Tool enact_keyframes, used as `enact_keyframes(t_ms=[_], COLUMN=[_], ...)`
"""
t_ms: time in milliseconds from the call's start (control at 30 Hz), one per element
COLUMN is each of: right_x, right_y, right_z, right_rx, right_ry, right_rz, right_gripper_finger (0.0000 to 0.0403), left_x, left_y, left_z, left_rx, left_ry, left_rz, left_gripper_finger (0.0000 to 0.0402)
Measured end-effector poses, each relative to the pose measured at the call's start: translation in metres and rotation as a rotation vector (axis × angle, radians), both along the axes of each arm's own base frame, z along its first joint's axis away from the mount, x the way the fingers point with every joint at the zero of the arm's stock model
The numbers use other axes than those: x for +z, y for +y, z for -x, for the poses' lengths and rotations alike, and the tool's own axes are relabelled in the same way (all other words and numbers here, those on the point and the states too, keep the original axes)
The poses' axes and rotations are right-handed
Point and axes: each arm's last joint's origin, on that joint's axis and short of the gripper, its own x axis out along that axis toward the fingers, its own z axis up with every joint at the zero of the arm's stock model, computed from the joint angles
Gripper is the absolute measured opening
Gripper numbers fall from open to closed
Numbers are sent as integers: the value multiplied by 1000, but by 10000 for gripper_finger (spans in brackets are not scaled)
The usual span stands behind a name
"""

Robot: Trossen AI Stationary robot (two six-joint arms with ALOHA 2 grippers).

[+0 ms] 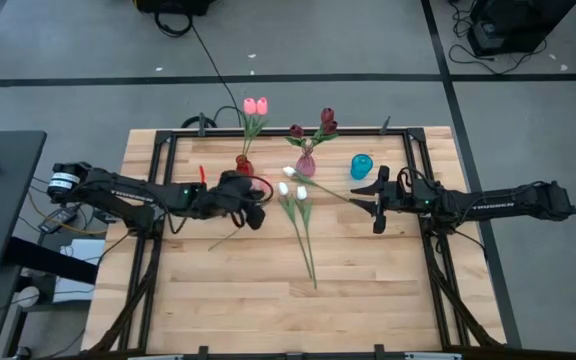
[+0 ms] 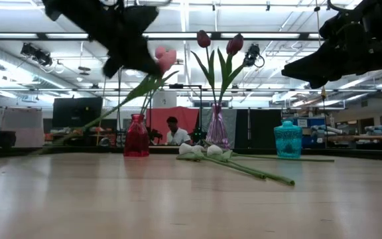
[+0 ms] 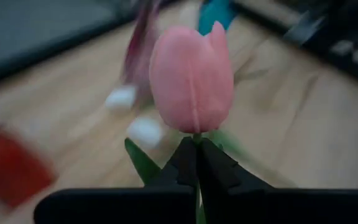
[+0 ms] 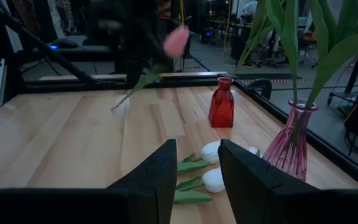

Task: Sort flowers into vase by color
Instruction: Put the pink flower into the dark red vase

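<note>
pink tulip in the air, red vase waiting

the left gripper (image 1: 251,196) is up off the table with its fingers pinched tight on a pink tulip (image 3: 191,78), gripping the stem just under the head, and the long stem trails off low toward the near left. right beside it stands the red vase (image 1: 243,164), with two pink tulips (image 1: 255,105) already in it. next along to the right is the pink glass vase (image 1: 306,164) holding the dark red tulips (image 1: 325,121), and then the teal vase (image 1: 361,165), which looks empty from above. the white tulips (image 1: 294,190) lie flat on the table (image 1: 218,300) between the arms, heads toward the vases, stems running to the near side. the right gripper (image 1: 376,199) hovers by the teal vase, fingers spread apart, nothing in them.

this flower looks featherlight, with a thin stem that bends and swings. held at the head, the loose end would wander. i'd say a grip lower on the stem steers the tip into that narrow neck better. squeeze gently: the head is soft.
</note>
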Motion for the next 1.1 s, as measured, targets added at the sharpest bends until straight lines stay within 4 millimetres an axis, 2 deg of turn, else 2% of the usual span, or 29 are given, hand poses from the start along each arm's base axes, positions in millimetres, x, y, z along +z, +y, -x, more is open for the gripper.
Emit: enact_keyframes(t_ms=[167,367,667,1100], right_x=[-1,-2,9,32], right_y=[0,0,-5,-15], right_z=[0,1,6,-4], right_rx=[1,0,-71,-76], right_ry=[13,24,-95,-177], right_rz=[11,18,-66,-63], right_gripper_finger=[133,133,133,133], left_x=[23,31,33,42], left_y=[0,5,14,17], left_z=[-11,-13,-14,-17], left_rx=[-89,-177,-366,-364], left_ry=[-173,-173,-159,-268], left_rz=[-162,-323,-415,-444], left_gripper_finger=[6,7,7,7])
